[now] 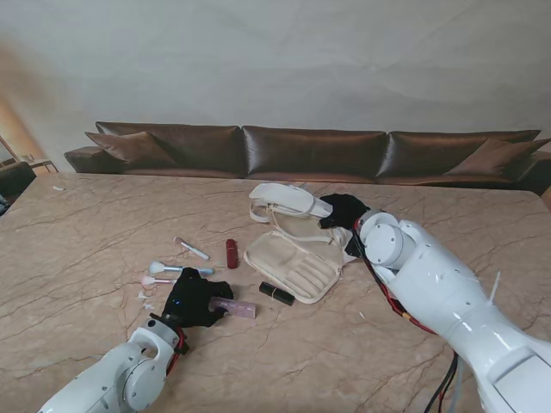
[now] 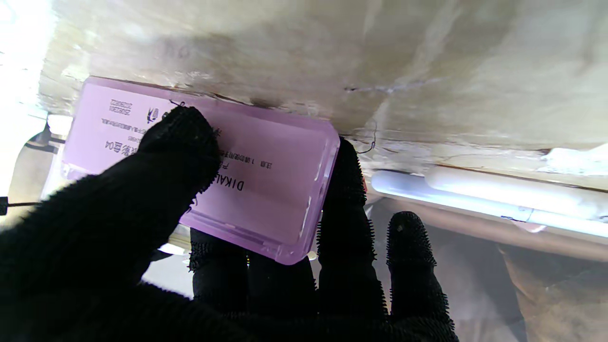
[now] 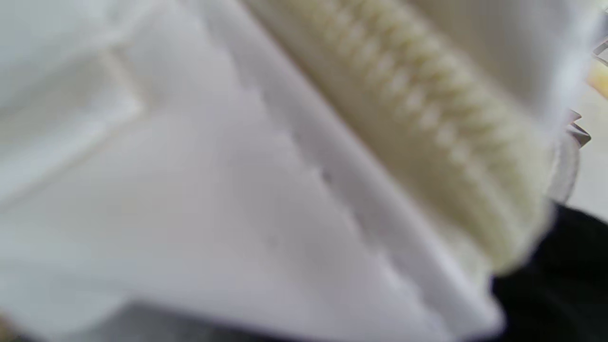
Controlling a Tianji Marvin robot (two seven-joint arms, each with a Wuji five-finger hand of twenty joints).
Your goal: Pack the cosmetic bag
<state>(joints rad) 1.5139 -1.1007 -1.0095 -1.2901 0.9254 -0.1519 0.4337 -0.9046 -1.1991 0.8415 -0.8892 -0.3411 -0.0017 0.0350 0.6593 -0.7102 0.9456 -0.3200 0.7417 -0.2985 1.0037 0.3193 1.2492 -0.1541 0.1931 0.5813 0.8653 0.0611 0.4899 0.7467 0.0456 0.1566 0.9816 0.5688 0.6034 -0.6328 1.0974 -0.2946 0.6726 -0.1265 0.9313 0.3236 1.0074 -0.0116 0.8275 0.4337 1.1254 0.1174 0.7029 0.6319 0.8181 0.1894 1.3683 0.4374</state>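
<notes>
The cream cosmetics bag (image 1: pixel 293 262) lies open mid-table, its white lid (image 1: pixel 288 202) raised at the far side. My right hand (image 1: pixel 344 212), in a black glove, grips the bag's far right edge. Its wrist view is filled with blurred white fabric and the zipper (image 3: pixel 403 118), with a bit of glove (image 3: pixel 560 280). My left hand (image 1: pixel 194 297) is part open around a pink translucent palette case (image 1: pixel 236 308) resting on the table. The thumb (image 2: pixel 175 142) is over the case (image 2: pixel 266 180) and the fingers (image 2: pixel 344 199) curl round its end.
A black lipstick tube (image 1: pixel 276 292) lies just in front of the bag. A red tube (image 1: pixel 232 252) sits to the bag's left. Several makeup brushes (image 1: pixel 176 268) lie near my left hand; white handles (image 2: pixel 475 194) show beside it. A brown sofa (image 1: pixel 310 151) lines the table's far edge.
</notes>
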